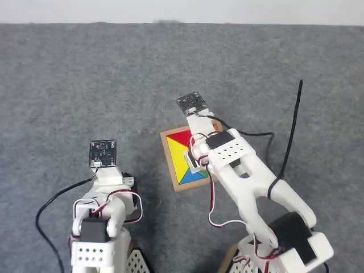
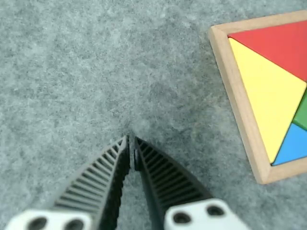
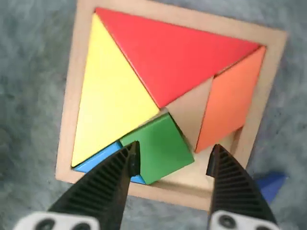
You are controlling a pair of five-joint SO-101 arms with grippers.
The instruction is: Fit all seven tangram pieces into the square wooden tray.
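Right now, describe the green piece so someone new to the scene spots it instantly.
Start at the wooden tray on the grey mat, below the right gripper and its open fingers. In it, beside the yellow triangle and the blue piece, lies the green piece. It is the only green one and the only square, with bare tray floor between it and the orange piece.

tan tray | red triangle | yellow triangle | green square | grey felt

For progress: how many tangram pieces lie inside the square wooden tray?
5: red triangle, adjoining yellow triangle, orange parallelogram along one wall, central green square, corner blue piece; others possibly hidden.
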